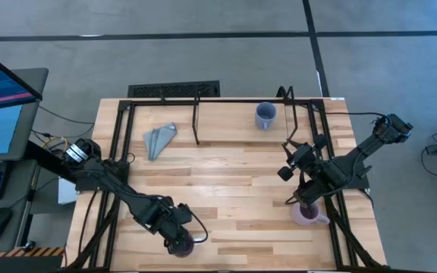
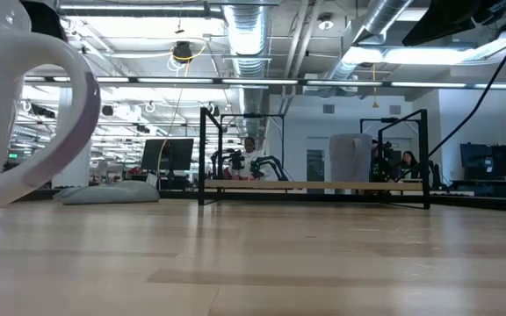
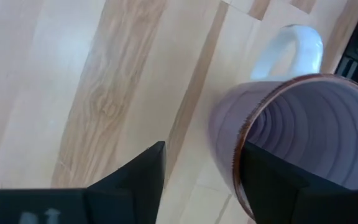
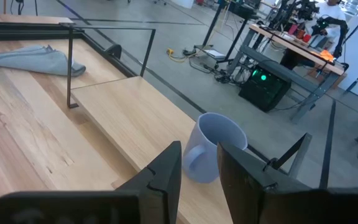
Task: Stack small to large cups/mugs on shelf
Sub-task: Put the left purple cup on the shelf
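Three mugs, no legible markings. Left gripper jaws straddle purple mug wall; right gripper narrowly parted, empty.

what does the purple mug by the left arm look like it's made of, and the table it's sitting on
The purple mug looks like glazed ceramic: glossy wall, throwing rings inside, a brownish unglazed-looking rim, a white handle. The table looks like light wood planks with a smooth finish: grain lines and board seams show.
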